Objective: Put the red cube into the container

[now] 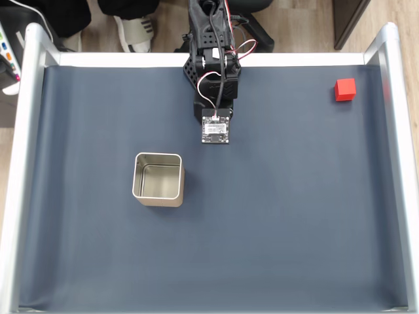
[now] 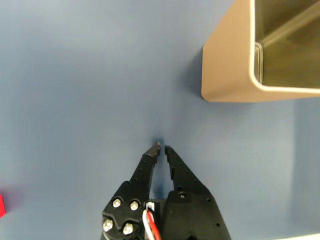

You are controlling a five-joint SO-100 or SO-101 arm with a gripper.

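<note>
The red cube (image 1: 345,89) sits on the dark mat at the far right in the fixed view; a red sliver of it (image 2: 1,206) touches the left edge of the wrist view. The container (image 1: 158,179), a square silver-beige tin, stands open and empty left of centre; its corner (image 2: 235,60) fills the upper right of the wrist view. My gripper (image 2: 161,147) is shut with nothing between its black fingers, down at the bare mat, apart from both cube and tin. In the fixed view the arm (image 1: 215,98) is folded at the top centre, between the two objects.
A dark blue mat (image 1: 275,229) covers the table, bordered by silver rails (image 1: 400,163) on left, right and back. Shoes (image 1: 134,31) and chair legs lie beyond the back edge. Wires (image 1: 222,72) loop along the arm.
</note>
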